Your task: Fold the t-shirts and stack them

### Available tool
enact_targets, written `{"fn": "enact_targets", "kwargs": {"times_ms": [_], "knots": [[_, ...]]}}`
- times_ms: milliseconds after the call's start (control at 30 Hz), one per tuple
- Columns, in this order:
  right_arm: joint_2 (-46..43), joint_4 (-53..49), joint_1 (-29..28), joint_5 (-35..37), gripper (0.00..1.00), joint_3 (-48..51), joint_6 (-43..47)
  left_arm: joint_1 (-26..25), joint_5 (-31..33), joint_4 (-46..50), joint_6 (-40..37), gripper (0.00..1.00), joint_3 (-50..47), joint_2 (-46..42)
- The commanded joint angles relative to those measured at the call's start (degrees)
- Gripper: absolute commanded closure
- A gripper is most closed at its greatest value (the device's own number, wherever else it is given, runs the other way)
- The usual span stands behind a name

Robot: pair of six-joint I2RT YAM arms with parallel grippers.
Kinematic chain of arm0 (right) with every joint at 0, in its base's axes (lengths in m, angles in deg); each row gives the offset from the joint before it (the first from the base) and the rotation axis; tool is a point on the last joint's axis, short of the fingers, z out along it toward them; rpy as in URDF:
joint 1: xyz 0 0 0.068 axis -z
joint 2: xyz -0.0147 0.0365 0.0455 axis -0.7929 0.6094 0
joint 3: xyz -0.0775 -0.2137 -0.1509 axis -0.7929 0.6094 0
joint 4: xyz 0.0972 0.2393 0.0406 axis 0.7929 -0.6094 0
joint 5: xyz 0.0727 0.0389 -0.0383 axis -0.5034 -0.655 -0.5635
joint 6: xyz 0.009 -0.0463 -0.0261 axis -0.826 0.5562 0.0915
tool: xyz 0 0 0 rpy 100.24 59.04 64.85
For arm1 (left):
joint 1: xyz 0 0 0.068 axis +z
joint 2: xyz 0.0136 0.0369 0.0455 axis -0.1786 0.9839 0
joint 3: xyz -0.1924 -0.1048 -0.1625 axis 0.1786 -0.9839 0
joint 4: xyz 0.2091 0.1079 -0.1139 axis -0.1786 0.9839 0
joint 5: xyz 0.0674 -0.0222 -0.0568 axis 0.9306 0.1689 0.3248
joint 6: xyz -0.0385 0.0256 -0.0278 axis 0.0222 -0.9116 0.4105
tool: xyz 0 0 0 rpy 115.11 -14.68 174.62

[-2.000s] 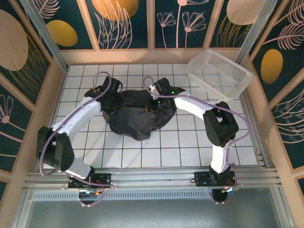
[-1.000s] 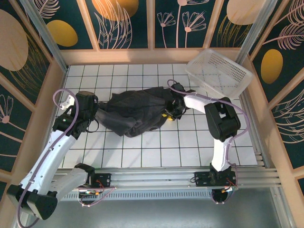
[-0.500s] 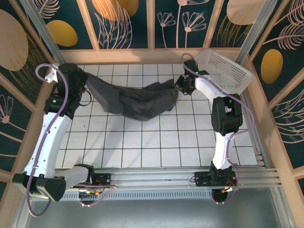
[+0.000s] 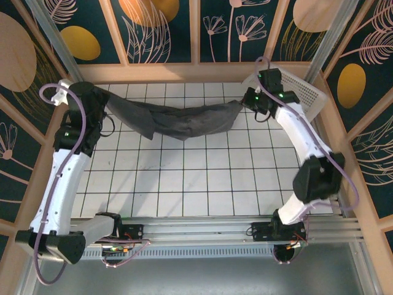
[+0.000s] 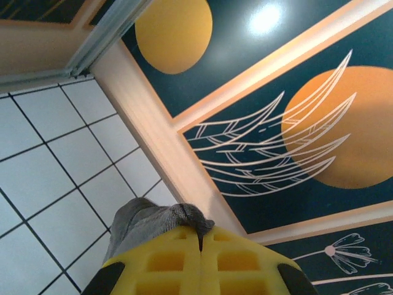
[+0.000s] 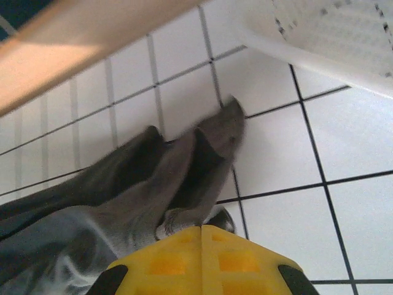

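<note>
step: spreading t-shirt [image 4: 184, 123] along table [image 4: 202, 178] far edge | left gripper [image 4: 103, 101], right gripper [image 4: 247, 102] each pinched closed on an end | next: probably lay flat

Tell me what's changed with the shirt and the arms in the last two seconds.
Both grippers kept hold of the shirt and pulled apart toward the back: the left gripper to the far-left corner, the right gripper beside the basket. The shirt went from a crumpled heap to a sagging band between them. The basket stayed put.
</note>
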Motion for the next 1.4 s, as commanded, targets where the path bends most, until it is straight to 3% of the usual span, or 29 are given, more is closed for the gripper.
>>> {"fn": "enact_targets", "kwargs": {"times_ms": [0,133,200,400,467,533,600,700,833,1367], "knots": [[-10.23,8.18,0.6,-2.75,1.0,4.79,4.07,0.52,4.88,-6.07,-2.13,1.0,-1.15,-4.93],[-15.65,11.38,0.58,-3.84,1.0,10.0,3.32,0.52,3.35,-7.22,-1.0,1.0,-4.84,-6.53],[-14.15,13.68,0.67,-3.67,1.0,11.9,2.27,0.52,2.21,-7.6,0.56,1.0,-7.02,-5.6],[9.65,9.55,-0.66,-5.16,1.0,-2.59,-0.92,0.65,0.1,-9.33,1.76,1.0,-8.82,5.15],[12.7,6.27,-3.71,-4.09,1.0,-5.07,0.82,0.58,-2.28,-10.27,0.88,1.0,-6.71,9.12],[11.37,5.81,-8.73,-2.49,1.0,-0.97,3.82,0.61,-3.81,-10.22,0.97,1.0,-5.04,11.0],[8.63,6.27,-13.68,-2.08,0.87,5.52,7.2,0.6,-5.08,-11.22,0.97,1.0,-5.26,11.13],[5.09,5.92,-20.5,-1.15,0.58,15.65,10.63,0.6,-6.1,-10.85,0.76,1.0,-5.91,10.29],[4.22,4.03,-24.3,-2.13,0.39,22.05,7.92,0.6,-7.19,-8.88,0.08,1.0,-6.19,9.64],[10.75,3.87,-25.97,-13.41,0.37,24.37,0.42,0.59,-7.28,-5.33,-2.38,1.0,-6.55,7.65]]}}
